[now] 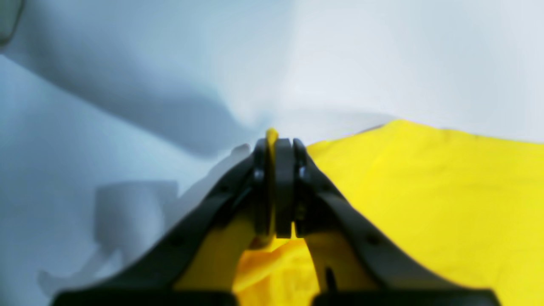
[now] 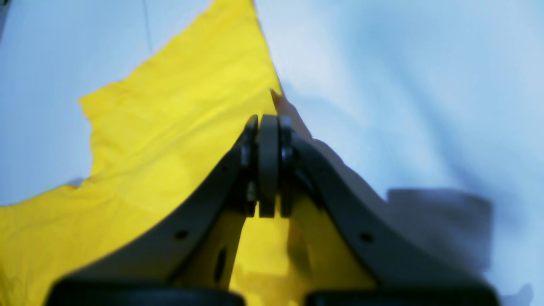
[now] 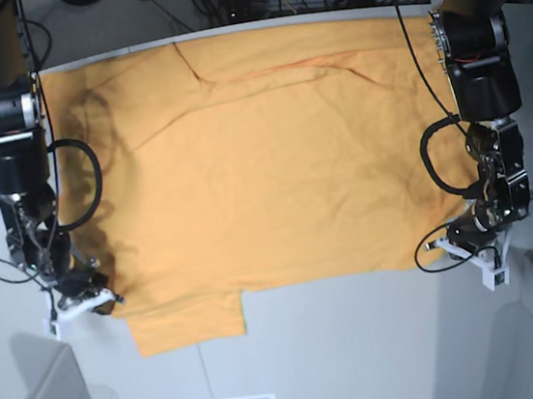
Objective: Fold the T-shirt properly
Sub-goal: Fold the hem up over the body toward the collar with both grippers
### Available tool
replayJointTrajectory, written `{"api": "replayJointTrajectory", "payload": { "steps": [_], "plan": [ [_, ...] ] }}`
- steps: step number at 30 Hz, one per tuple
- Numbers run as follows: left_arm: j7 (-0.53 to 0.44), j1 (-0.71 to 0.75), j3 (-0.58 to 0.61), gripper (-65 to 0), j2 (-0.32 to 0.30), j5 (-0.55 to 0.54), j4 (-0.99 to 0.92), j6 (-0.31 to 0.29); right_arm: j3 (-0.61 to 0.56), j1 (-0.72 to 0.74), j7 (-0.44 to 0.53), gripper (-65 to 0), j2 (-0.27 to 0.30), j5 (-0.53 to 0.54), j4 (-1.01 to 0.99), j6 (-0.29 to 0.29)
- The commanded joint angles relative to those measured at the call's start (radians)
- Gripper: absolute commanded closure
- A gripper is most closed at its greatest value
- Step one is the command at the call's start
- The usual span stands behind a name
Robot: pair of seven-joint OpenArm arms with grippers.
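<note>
I see the T-shirt point(image 3: 253, 172) lying partly folded across the white table point(image 3: 362, 343), plain side up, one sleeve point(image 3: 187, 324) sticking out twd the near edge. L gripper point(image 1: 278, 142) is clamped on the shirt's edge — a sliver of cloth shows between its jaws. R gripper point(image 2: 268, 121) is pinched tight at the opposite edge; fabric runs under its fingers, so it looks gripped too.
</note>
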Motion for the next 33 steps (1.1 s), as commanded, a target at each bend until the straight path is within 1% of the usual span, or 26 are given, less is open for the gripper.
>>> {"api": "replayJointTrajectory", "payload": {
  "steps": [1, 2, 4, 6, 8, 13, 16, 18, 20, 22, 25, 26, 30, 33],
  "plan": [
    [-0.004, -0.020, -0.005, 0.0, -0.015, -0.007, 0.046, -0.004, 0.017, 0.025, 0.014, 0.0, 0.024, 0.009, 0.038, 0.007],
    [0.005, -0.015, -0.005, 0.0, -0.015, -0.007, 0.076, -0.001, 0.020, 0.012, 0.007, 0.0, 0.029, 0.009, 0.063, 0.007],
    [0.014, 0.013, -0.005, 0.0, -0.013, -0.009, 0.133, 0.033, 0.040, -0.014, -0.009, 0.0, 0.031, 0.011, 0.106, 0.007],
    [0.019, 0.048, -0.007, 0.0, -0.013, -0.011, 0.196, 0.050, 0.086, -0.046, -0.038, 0.0, 0.032, 0.011, 0.150, -0.019],
    [0.019, 0.073, -0.007, 0.0, -0.013, -0.012, 0.228, 0.051, 0.126, -0.072, -0.062, 0.0, 0.032, 0.011, 0.189, -0.033],
    [0.021, 0.142, -0.014, 0.0, -0.013, -0.014, 0.325, 0.057, 0.208, -0.135, -0.151, 0.0, 0.032, 0.011, 0.310, -0.037],
    [0.022, 0.217, -0.097, 0.0, -0.009, -0.014, 0.431, 0.065, 0.263, -0.181, -0.184, 0.0, 0.024, 0.011, 0.376, -0.039],
    [0.070, 0.241, -0.133, 0.0, -0.007, -0.014, 0.480, 0.065, 0.281, -0.205, -0.199, 0.0, 0.024, 0.016, 0.405, -0.039],
    [0.113, 0.252, -0.142, 0.0, -0.007, -0.014, 0.515, 0.065, 0.286, -0.218, -0.213, 0.0, 0.024, 0.017, 0.428, -0.039],
    [0.125, 0.255, -0.145, 0.0, -0.007, -0.014, 0.546, 0.063, 0.286, -0.228, -0.216, 0.0, 0.023, 0.019, 0.448, -0.039],
    [0.126, 0.298, -0.148, 0.0, -0.007, -0.014, 0.617, 0.062, 0.298, -0.262, -0.239, 0.0, 0.023, 0.020, 0.488, -0.041],
    [0.126, 0.312, -0.148, 0.0, -0.007, -0.014, 0.643, 0.062, 0.324, -0.282, -0.251, 0.0, 0.020, 0.020, 0.511, -0.041],
    [0.126, 0.375, -0.148, 0.0, -0.009, -0.014, 0.719, 0.062, 0.450, -0.350, -0.329, 0.0, -0.040, 0.022, 0.615, -0.041],
    [0.136, 0.392, -0.148, 0.0, -0.004, -0.015, 0.755, 0.062, 0.476, -0.354, -0.377, 0.0, -0.042, 0.019, 0.637, -0.041]
  ]
}}
